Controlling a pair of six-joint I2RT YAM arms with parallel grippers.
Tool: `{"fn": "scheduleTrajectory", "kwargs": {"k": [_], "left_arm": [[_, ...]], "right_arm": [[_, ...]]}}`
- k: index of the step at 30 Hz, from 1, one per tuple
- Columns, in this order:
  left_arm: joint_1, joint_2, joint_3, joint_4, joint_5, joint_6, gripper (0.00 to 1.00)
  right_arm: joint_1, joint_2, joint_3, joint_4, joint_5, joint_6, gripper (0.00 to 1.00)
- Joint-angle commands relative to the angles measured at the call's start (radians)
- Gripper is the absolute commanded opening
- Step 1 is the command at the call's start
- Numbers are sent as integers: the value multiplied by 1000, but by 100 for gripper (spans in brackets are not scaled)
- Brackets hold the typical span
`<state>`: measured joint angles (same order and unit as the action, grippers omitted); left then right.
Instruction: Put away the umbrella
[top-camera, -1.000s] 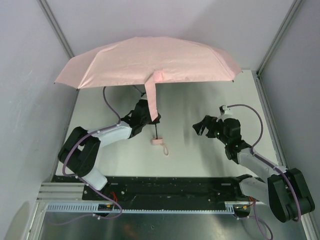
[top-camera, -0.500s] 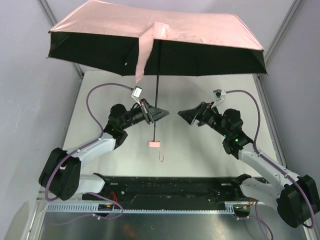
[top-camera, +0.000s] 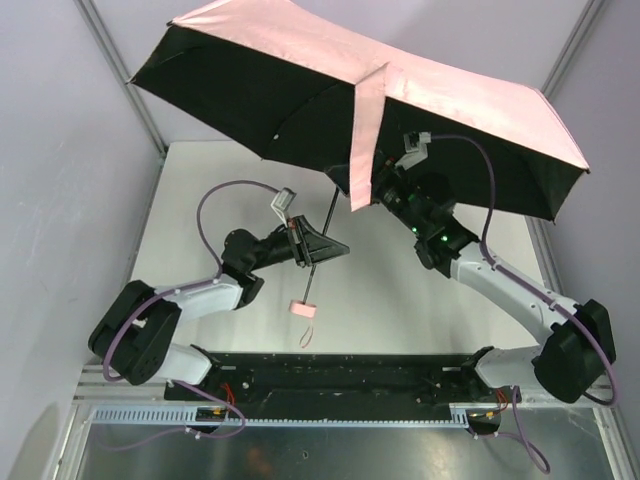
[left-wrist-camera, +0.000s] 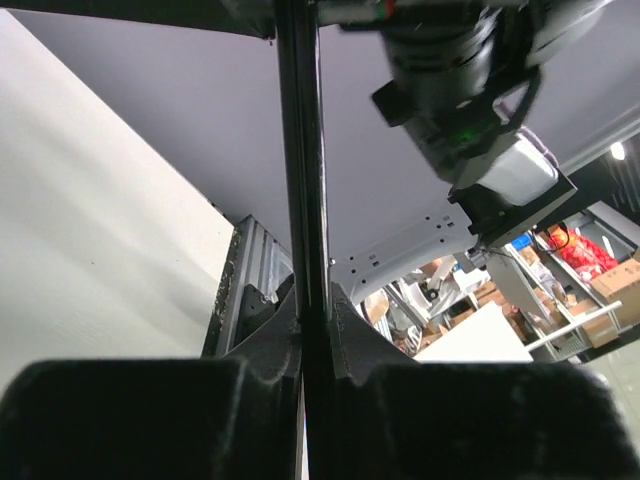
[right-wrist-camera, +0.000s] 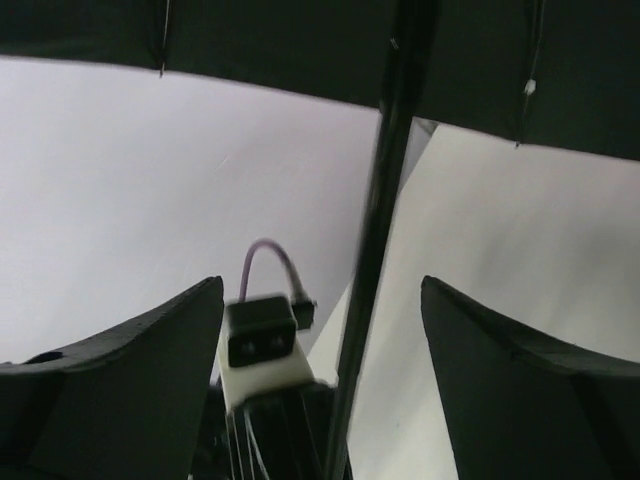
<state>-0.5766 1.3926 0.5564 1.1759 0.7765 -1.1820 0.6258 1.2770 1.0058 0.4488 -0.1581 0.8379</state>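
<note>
**Folding umbrella, open, held up by its shaft**

Surface (top-camera: 400, 290): white and rectangular, with pale panels on three sides. Both arm bases sit at its near edge.

Umbrella (top-camera: 330, 110): open, tilted and raised over the far half of the surface. The canopy is pale pink on top and black beneath. It spans from above the far-left corner to above the right edge, and its black underside faces the near-left corner.

Right arm (top-camera: 500, 285): rises from the near-right corner up under the canopy. The right jaws are spread wide. In the right wrist view the shaft passes between them and touches neither finger (right-wrist-camera: 150, 340).

Left arm (top-camera: 200, 290): reaches from the near-left corner toward the middle of the surface. The left jaws are clamped on the shaft above the handle. In the left wrist view both sides press against the shaft with no gap.

Closure strap (top-camera: 363, 140): pink. It hangs loose from the canopy's near rim, down across the black underside and in front of the right wrist.

Shaft (top-camera: 322, 225): thin and dark, slanting from the crown down toward the near edge.

Handle (top-camera: 302, 307): small and pink, at the shaft's lower end, over the middle of the surface's near half. It hangs clear of the surface.

Wrist loop (top-camera: 308, 335): thin, dangling from the handle toward the near edge.
</note>
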Motion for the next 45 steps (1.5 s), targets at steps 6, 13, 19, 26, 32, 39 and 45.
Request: {"fn": "scheduleTrajectory", "kwargs": {"k": [6, 13, 19, 26, 32, 39, 45], "left_arm": [[-75, -192, 19, -373, -299, 304, 0], [-119, -411, 109, -833, -575, 518, 2], [-110, -569, 56, -907, -579, 524, 65], [-67, -597, 54, -906, -421, 440, 93], [-65, -520, 60, -848, -326, 418, 84], [-73, -499, 60, -843, -375, 449, 8], [-134, -563, 81, -981, -649, 517, 0]], "right_arm": [[140, 197, 382, -462, 477, -210, 37], [102, 249, 395, -278, 154, -187, 0], [46, 281, 345, 226, -256, 93, 0], [26, 423, 312, 925, -370, 537, 0], [24, 487, 276, 1109, -374, 685, 0], [-4, 439, 156, 982, -447, 630, 2], [-2, 317, 96, 354, -418, 217, 49]]}}
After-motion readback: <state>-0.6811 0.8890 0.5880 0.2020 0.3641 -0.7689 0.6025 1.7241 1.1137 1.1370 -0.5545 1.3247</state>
